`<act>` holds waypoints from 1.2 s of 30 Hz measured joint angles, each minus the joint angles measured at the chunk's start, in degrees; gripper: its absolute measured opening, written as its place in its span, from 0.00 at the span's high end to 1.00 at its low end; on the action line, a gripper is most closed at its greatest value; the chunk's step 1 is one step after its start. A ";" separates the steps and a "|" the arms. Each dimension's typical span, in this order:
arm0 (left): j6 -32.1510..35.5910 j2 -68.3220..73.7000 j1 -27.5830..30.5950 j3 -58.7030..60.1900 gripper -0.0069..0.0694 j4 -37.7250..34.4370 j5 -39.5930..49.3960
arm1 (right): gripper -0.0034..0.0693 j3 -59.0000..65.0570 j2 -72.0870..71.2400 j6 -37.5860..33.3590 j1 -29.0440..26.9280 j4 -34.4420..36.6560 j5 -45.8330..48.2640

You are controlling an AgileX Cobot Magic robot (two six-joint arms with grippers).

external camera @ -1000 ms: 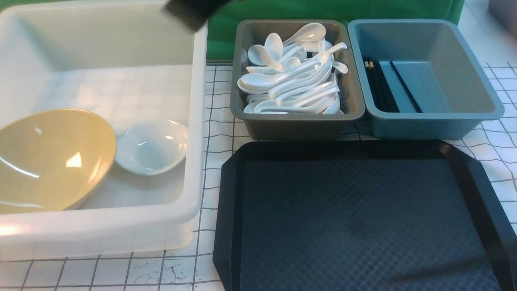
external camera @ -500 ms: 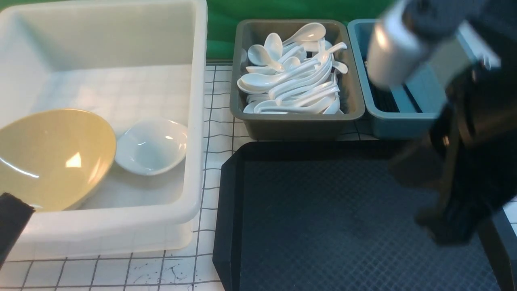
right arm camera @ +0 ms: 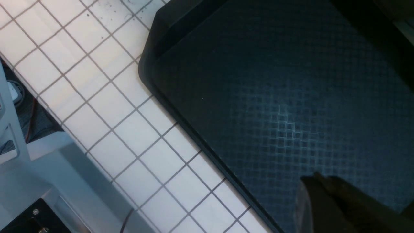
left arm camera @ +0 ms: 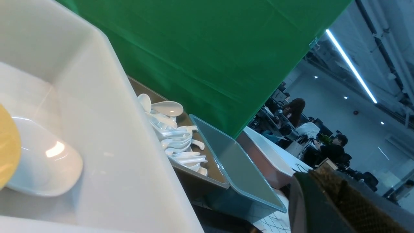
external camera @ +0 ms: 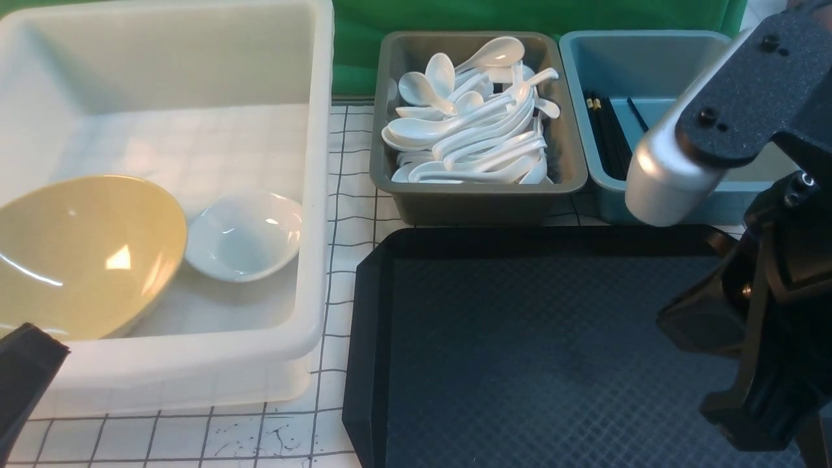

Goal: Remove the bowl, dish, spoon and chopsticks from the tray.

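Observation:
The yellow bowl (external camera: 78, 257) leans inside the white tub (external camera: 318, 195), with the small white dish (external camera: 244, 234) beside it. White spoons (external camera: 471, 123) fill the grey bin; I cannot tell the task's spoon from the others. Black chopsticks (external camera: 611, 136) lie in the blue-grey bin. The black tray (external camera: 520, 338) has nothing on it. My left gripper (external camera: 29, 364) sits shut and empty at the tub's near left corner, and its shut tips (left arm camera: 312, 176) show in the left wrist view. My right gripper (right arm camera: 315, 179) hangs shut and empty over the tray's (right arm camera: 258, 81) right part.
The grey bin (external camera: 478, 201) and blue-grey bin (external camera: 650, 201) stand side by side behind the tray. My right arm (external camera: 767, 312) covers the tray's right edge and part of the blue-grey bin. The table has a white gridded top (external camera: 344, 260).
My left gripper has dropped into view at the tub's near left corner. My right arm has swung into view and settled lower over the tray's right side.

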 joint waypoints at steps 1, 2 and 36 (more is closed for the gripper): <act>0.00 0.00 0.00 0.00 0.91 0.00 0.07 | 0.89 0.00 -0.05 0.00 0.00 0.00 0.00; 0.00 0.00 0.00 0.00 0.91 0.00 0.18 | 0.89 0.00 -0.05 0.00 0.00 0.00 0.00; -0.18 0.00 0.00 0.00 0.91 0.00 0.93 | 0.88 68.87 -55.29 -11.90 -49.82 9.79 -44.05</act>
